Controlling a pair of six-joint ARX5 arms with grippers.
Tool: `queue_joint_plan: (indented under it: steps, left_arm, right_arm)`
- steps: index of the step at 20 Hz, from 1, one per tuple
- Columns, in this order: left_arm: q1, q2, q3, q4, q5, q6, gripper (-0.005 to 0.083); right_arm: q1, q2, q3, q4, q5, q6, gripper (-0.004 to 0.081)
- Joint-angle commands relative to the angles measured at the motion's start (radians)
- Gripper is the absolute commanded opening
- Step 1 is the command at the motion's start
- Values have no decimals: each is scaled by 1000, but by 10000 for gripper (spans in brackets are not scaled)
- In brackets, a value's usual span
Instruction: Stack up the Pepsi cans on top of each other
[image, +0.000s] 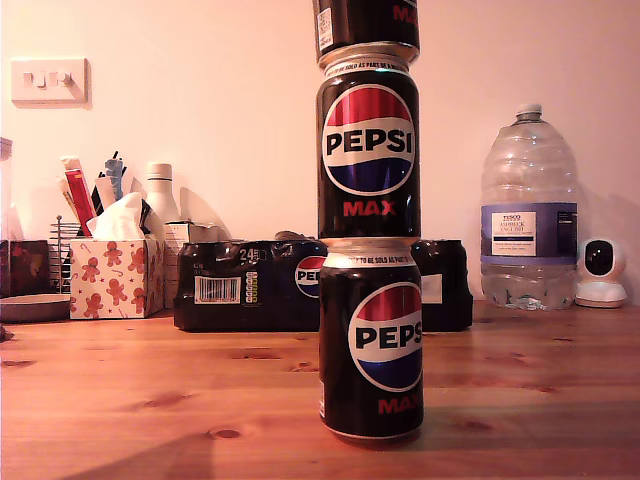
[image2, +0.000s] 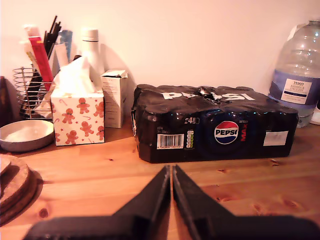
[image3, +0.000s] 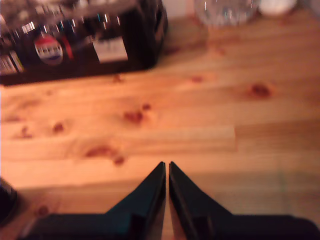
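- Pepsi cans are stacked three high on the table (image: 120, 400): bottom can (image: 371, 345), middle can (image: 368, 145), top can (image: 366, 28).
- My first tool (image2: 171, 172) and second tool (image3: 166, 167) are both pinched together, empty, nowhere near the stack.
- Looks like stacking's done; next is just staying clear.

Three upright Pepsi cans (image: 369, 235), stacked.

On the wooden table (image: 120, 400), the bottom Pepsi can (image: 371, 340) stands in front, the middle Pepsi can (image: 368, 145) on it and the top Pepsi can (image: 365, 25) on that, cut off by the frame. Behind the stack lies the shrink-wrapped multipack (image: 250, 285). In the exterior view the tissue box (image: 115, 275) sits left of the multipack and the water bottle (image: 528, 215) right of it, against the wall.
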Motion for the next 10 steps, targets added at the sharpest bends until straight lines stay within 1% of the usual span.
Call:
queue_joint_plan:
  steps: [1, 5, 10]
  left_arm:
    - [4, -34, -15, -26, 0, -3, -21]
    - [4, -71, -15, -113, -3, -3, -21]
    - [4, -71, -14, -239, -3, -3, -21]
  right_arm:
    - [-2, -2, -16, 3, -1, 2, -12]
    - [-2, -2, -16, 3, -1, 3, -12]
    - [-2, -2, -16, 3, -1, 3, -12]
